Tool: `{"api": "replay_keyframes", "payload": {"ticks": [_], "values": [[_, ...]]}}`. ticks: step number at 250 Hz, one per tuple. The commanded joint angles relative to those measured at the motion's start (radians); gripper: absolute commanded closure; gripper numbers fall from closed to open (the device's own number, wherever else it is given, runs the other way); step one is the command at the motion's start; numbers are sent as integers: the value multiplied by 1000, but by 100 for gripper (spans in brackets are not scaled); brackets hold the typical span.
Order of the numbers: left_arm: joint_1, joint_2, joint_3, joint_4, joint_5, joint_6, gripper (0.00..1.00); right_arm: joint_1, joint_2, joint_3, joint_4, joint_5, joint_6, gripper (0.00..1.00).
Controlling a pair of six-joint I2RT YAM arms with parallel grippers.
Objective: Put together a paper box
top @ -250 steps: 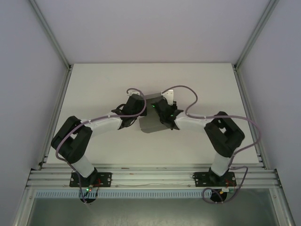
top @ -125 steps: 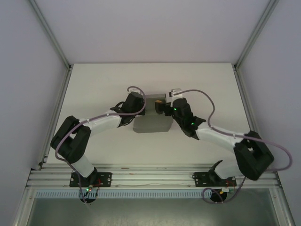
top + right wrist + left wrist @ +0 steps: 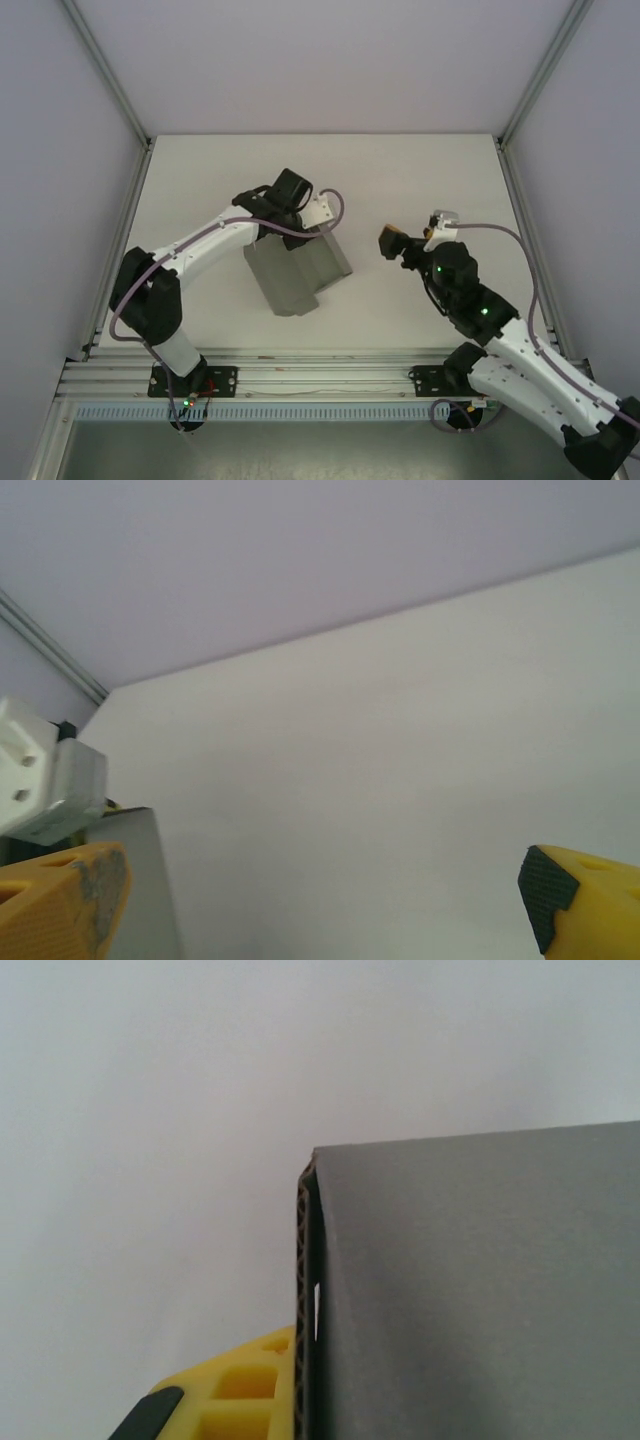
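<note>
The plain grey, thin corrugated-cardboard paper box [image 3: 295, 270] is folded up into a rectangular body. It sits left of the middle of the white worktop [image 3: 200, 180], turned at an angle, with one paler face and one darker face towards the overhead camera. I cannot tell whether its lower edge rests on the worktop or hangs clear of it. The left wrist view shows one grey wall edge-on, with the fluted core bare along the cut edge [image 3: 303, 1280].

The left pincer [image 3: 298, 222] is pressed together on that wall at the far, upper edge of the box. One yellow finger [image 3: 230, 1390] lies against the outside of the wall, while the other is hidden behind the cardboard.

The right pincer [image 3: 410, 240] stands well apart to the right with its jaws spread wide and nothing between them. In its own view the yellow fingertips [image 3: 60, 900] frame bare worktop, and a sliver of the grey box shows at the lower left edge.

The step in hand looks like a handover within the folding: one arm holds and presents the half-made box, and the other is free to work on it. A loose panel stands open at the box's left side, but I cannot tell which closure remains.

The next move probably calls for the left pincer to set the box down and let go. Until then the left grip should steady the thin wall without creasing it.
</note>
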Motion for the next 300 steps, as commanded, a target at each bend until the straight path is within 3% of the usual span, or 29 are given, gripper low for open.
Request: {"api": "replay_keyframes", "payload": {"ticks": [1,54,110,201,246,300], "values": [[-46,96,150,-253,-32,209,100,-12,-28,-13,-223,49,74,0],[-132,299,252,-288,-253,227,100,-24,-13,-12,-264,99,89,0],[-155,452,327,-194,-299,176,100,-43,24,13,-252,108,71,0],[-205,588,199,158,-440,208,100,-66,104,44,-197,108,45,0],[-213,639,188,203,-492,200,100,-97,97,27,-180,112,48,0],[-209,592,219,155,-478,191,71,-138,55,-3,-192,51,55,0]]}}
